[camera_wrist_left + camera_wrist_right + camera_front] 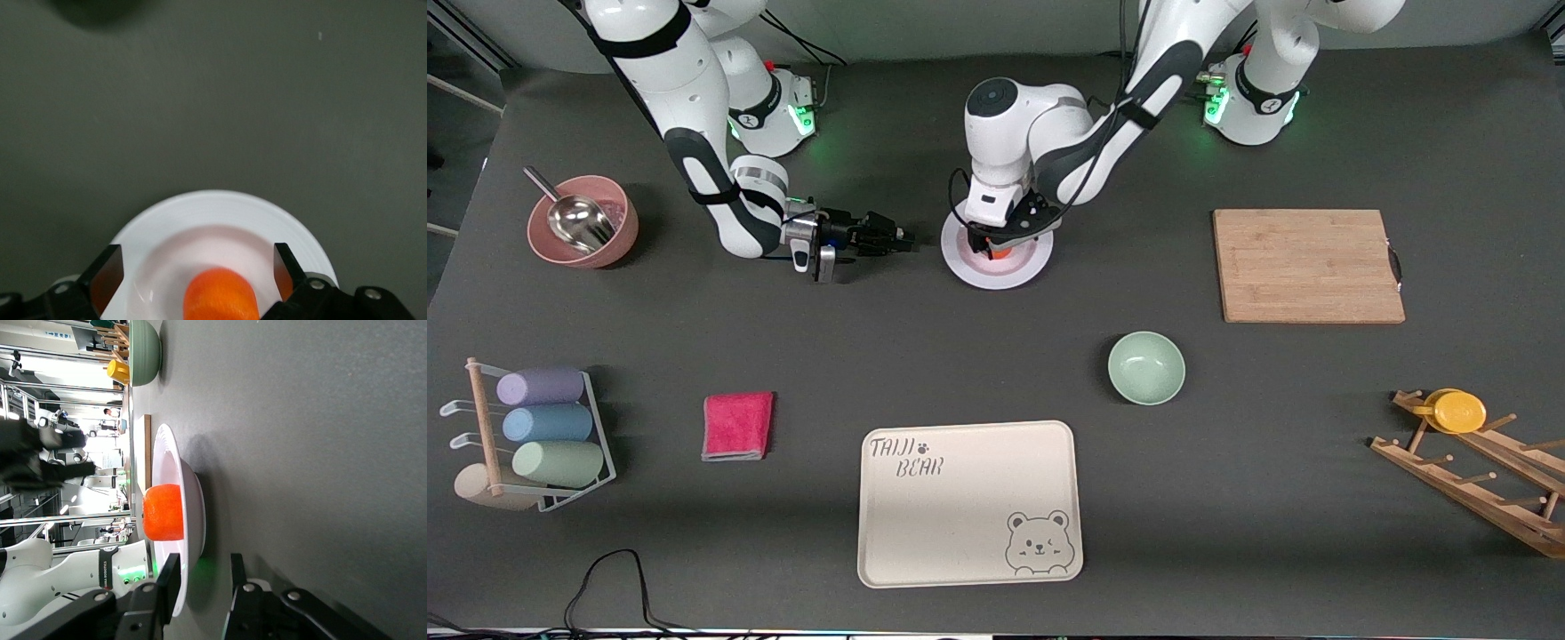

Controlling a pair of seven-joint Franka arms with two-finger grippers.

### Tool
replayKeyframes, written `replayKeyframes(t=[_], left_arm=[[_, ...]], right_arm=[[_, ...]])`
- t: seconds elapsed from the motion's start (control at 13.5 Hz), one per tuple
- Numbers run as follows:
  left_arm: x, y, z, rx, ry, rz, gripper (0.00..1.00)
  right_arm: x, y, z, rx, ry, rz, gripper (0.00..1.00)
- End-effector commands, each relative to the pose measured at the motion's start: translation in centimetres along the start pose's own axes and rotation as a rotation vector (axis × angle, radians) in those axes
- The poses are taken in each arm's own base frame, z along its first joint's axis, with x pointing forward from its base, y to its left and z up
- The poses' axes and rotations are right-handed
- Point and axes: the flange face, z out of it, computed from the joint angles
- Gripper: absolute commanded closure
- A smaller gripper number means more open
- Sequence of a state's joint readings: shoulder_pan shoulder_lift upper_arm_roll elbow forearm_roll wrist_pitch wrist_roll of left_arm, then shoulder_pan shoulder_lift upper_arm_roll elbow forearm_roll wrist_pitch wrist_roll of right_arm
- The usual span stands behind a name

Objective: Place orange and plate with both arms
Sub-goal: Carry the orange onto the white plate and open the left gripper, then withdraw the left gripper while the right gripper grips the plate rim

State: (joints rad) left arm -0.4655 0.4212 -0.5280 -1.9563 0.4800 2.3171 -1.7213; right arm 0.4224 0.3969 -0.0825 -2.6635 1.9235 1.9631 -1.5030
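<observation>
1. In the front view the left gripper (996, 242) hides most of the orange (1003, 252); only a sliver shows.
2. The orange sits in the plate (969, 274), which lies between the two arm bases, farther from the front camera than the mint-green bowl (1146, 367).
3. The left gripper's fingers (107, 273) stand apart on either side of the orange, not pressing it.
4. The right gripper (898, 238) is low beside the plate; its fingers (167, 581) are parted just short of the plate's rim.
5. The pink bowl (618, 242) holds a metal scoop (574, 216).
</observation>
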Motion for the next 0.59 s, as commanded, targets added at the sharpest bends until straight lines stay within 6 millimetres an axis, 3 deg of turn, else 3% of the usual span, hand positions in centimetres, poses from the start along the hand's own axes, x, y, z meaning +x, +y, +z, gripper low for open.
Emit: replayKeyframes(t=[0.0,0.37,0.52], left_arm=[[5.3,-1.7,-4.8,-0.008,-0.043,0.041,0.00],[16.6,-4.3,-14.5,0.016,-0.129,0.071,0.00],[21.3,-6.3,-17.8,0.057,-0.158,0.149,0.00]], right_arm=[[0.3,0.0,0.9,0.013,0.035,-0.013,0.63],[0.0,-1.0,3.5,0.028,0.052,-0.012,0.63],[-0.1,-1.4,4.6,0.030,0.055,-0.010,0.63]])
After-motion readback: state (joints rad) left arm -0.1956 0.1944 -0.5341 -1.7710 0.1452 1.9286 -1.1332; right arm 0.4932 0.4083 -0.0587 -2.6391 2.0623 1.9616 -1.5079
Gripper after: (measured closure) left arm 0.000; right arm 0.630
